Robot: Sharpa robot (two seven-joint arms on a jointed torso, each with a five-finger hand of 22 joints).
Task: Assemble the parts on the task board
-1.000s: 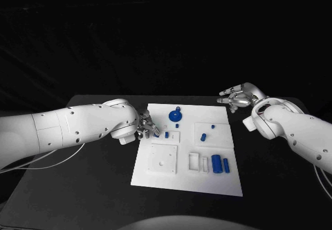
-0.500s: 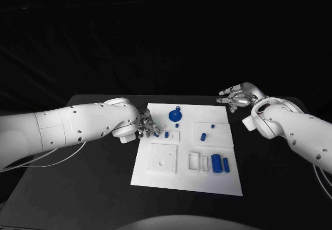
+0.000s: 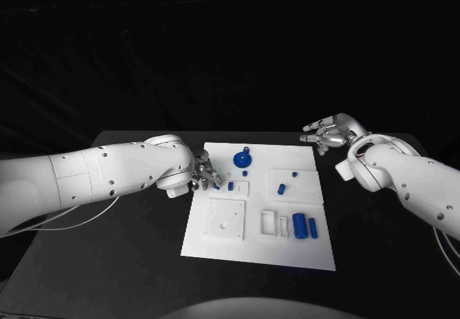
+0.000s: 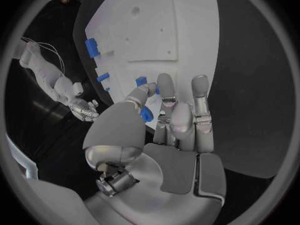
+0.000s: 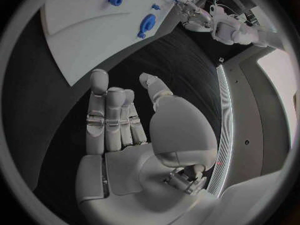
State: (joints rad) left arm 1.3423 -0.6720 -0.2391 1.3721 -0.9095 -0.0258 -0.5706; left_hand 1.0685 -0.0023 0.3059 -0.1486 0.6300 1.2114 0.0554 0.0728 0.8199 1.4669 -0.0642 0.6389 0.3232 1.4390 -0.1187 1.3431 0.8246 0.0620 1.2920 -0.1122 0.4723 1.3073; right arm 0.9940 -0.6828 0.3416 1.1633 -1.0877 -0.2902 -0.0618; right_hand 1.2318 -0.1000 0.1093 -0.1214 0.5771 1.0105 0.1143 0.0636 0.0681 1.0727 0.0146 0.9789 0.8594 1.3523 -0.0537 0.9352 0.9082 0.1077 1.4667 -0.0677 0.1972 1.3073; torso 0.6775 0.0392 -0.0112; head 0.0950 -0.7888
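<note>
Left silver hand (image 3: 203, 174) sits at the left edge of the white flat task board (image 3: 230, 246), fingers bunched over a small blue block part (image 4: 142, 81) by a small raised white square; the left wrist view has a fingertip (image 4: 150, 88) right at that piece, but whether it is actually pinched or only touched I cannot tell. Right silver hand (image 3: 329, 133) hangs off the board over the black tabletop (image 3: 115, 279) near its far right corner, fingers loosely spread, holding nothing. Board lies mid-tabletop; a round blue disc part with a tab (image 3: 243, 159) sits near its far edge, two blue cylinder parts (image 3: 306, 226) lie towards its near right corner. Risks, as I judge them: the small block could tip or skid off under a sideways finger push, since contact looks shallow; the bulky left wrist close to the board edge could shove the whole plate; neighbouring small pieces could get knocked. Head view gives the whole layout, and the left forearm leaves the fingers in sight; the left wrist view shows the fingertip-to-block contact zone. Right wrist view shows the open palm (image 5: 119, 135) with nothing in it.
</note>
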